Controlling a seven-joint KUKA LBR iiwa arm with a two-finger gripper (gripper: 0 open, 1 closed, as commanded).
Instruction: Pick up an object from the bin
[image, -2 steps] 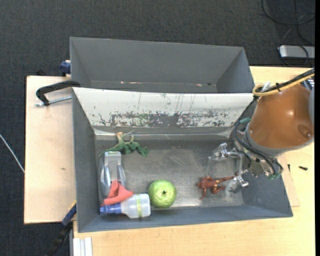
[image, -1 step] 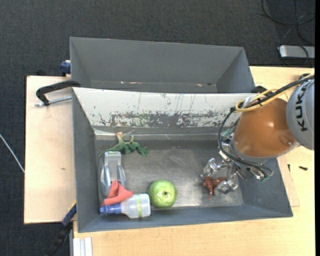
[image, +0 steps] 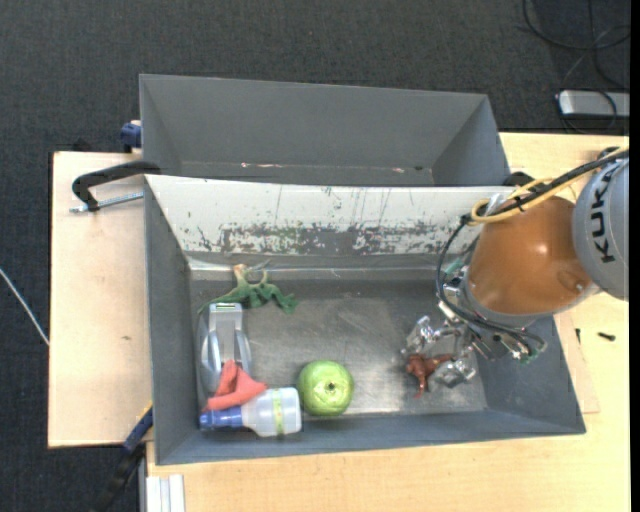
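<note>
- Directly beneath my gripper (image: 440, 352) lies a small dark red-brown thing (image: 418, 373), on the floor of the bin (image: 300, 235), in its right half and close to the near wall.
- Its shape is hard to make out; part of it is hidden by my metal tooling.
- My gripper is low, down at the bin's floor, just beside or touching that thing; which of the two I cannot tell.
- Whether my gripper is released or clenched I cannot tell either.
- Above it sits my orange cover (image: 525, 262), with cables (image: 520, 195) looping over its top.
- To the left, well apart from me, a green apple (image: 325, 387) rests near the near wall.
- Just beside the apple lies a clear bottle (image: 262, 413) on its side, its blue cap pointing left.
- A red piece (image: 232, 384) leans against the bottle, and a clear plastic package (image: 222, 343) lies behind it along the left wall.
- Farther back, near the far wall, lies a green toy figure (image: 260, 294).
</note>
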